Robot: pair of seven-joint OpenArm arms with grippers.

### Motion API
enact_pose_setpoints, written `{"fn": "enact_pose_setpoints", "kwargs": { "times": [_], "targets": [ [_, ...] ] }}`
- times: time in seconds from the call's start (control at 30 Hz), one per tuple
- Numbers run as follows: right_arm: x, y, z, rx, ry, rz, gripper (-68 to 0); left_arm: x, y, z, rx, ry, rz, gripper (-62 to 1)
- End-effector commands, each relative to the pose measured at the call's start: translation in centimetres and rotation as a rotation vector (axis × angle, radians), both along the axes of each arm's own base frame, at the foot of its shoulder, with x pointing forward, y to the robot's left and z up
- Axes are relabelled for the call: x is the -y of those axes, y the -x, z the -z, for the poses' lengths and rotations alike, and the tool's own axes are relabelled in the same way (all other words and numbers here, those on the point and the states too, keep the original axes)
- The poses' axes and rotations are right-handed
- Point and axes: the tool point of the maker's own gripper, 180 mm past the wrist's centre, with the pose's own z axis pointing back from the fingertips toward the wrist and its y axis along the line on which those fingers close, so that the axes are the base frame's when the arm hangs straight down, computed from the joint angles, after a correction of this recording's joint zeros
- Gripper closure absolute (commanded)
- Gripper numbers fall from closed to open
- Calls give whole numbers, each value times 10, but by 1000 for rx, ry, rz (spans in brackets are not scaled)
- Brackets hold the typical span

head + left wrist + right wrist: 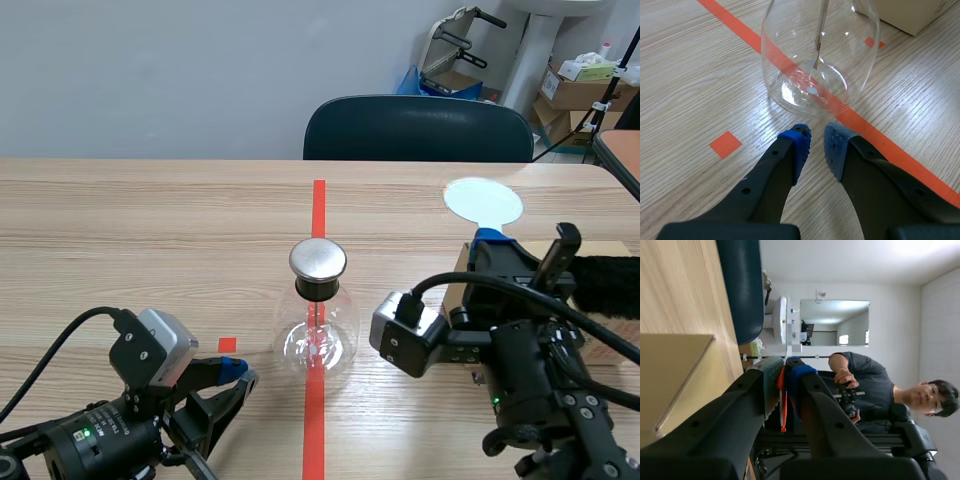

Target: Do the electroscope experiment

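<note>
The electroscope, a clear glass flask (pixel 318 335) with a round metal cap (pixel 318 259), stands on the red tape line at mid-table. Its thin rod and foil (pixel 816 55) hang inside the glass (pixel 790 60). My left gripper (pixel 236 374) lies low to the flask's left, its blue pads (pixel 801 146) a narrow gap apart with nothing between them, pointing at the flask's base (pixel 817 147). My right gripper (pixel 489 240) is raised to the flask's right, turned on its side and shut on the orange handle (pixel 783 390) of a pale round paddle (pixel 483 200).
A tan cardboard box (pixel 535 252) with a black furry cloth (pixel 612 285) on it sits under the right arm, at the table's right edge. A dark chair (pixel 418 128) stands at the far side. A person (pixel 875 385) shows beyond the right gripper.
</note>
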Motion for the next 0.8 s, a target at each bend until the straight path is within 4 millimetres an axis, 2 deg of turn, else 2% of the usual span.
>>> {"fn": "enact_pose_setpoints", "kwargs": {
  "times": [0.0,0.2,0.37,0.5,0.63,0.77],
  "targets": [
    [8,-3,-8,36,3,4,-11,8,-2,-12,26,39,8,-148],
    [28,11,-17,73,5,-28,-11,9,-1,-12,41,27,25,-280],
    [45,28,-31,153,-14,-71,-11,8,0,-12,40,25,27,-302],
    [57,35,-28,139,-3,-90,-10,4,3,-23,61,21,30,-311],
    [62,38,-16,105,9,-100,-10,7,13,-41,71,46,65,-431],
    [63,42,2,58,15,-108,-10,13,31,-58,62,82,100,-452]
  ]
}}
